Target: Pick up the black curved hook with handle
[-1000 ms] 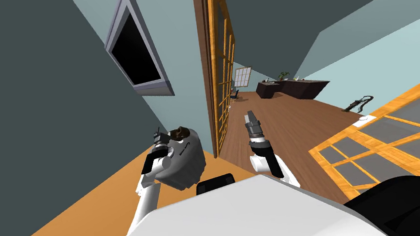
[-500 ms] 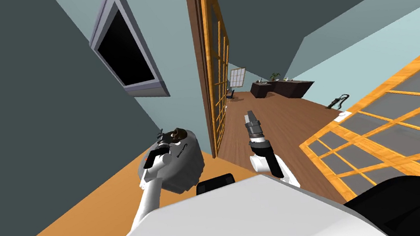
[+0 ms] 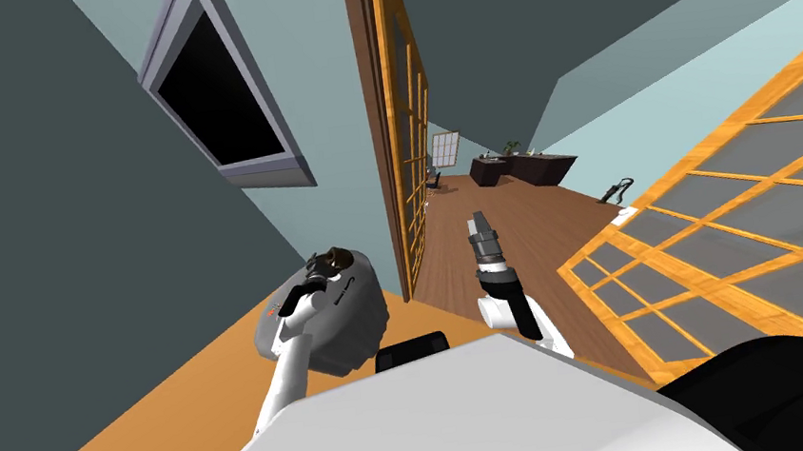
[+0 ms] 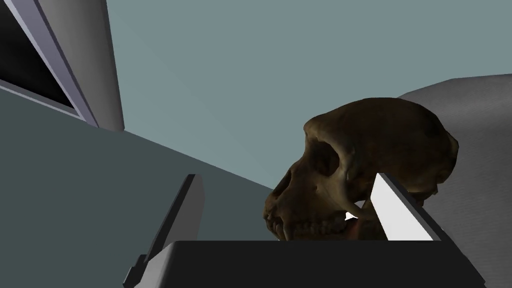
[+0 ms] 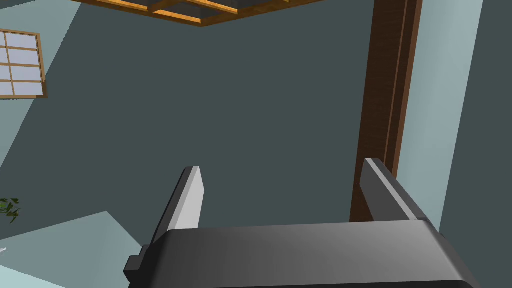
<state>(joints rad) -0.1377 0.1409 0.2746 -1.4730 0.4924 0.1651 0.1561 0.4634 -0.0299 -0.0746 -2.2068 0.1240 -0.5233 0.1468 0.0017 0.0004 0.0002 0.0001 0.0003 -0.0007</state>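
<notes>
**Black curved hook: on grey stand, unheld**

- Black curved hook with handle (image 3: 347,289): small. It lies flat on top of the rounded grey stand (image 3: 355,331), just beside the dark brown skull (image 3: 337,262), on the skull's side nearer the robot. Neither gripper holds it.
- Left gripper (image 4: 286,176): fingers spread, nothing clamped between them. It sits over the stand's top and points at the skull, whose jaw is close against one finger (image 4: 400,215). Whether that finger and the skull touch cannot be told.
- Right gripper (image 3: 481,224): raised over the brown wood floor (image 3: 543,220), fingers apart and empty, well apart from the stand.
- Surroundings: the stand rests on the orange floor (image 3: 173,409), near the wood-lattice door (image 3: 408,140). A grey-framed black panel (image 3: 222,106) hangs on the wall above.
</notes>
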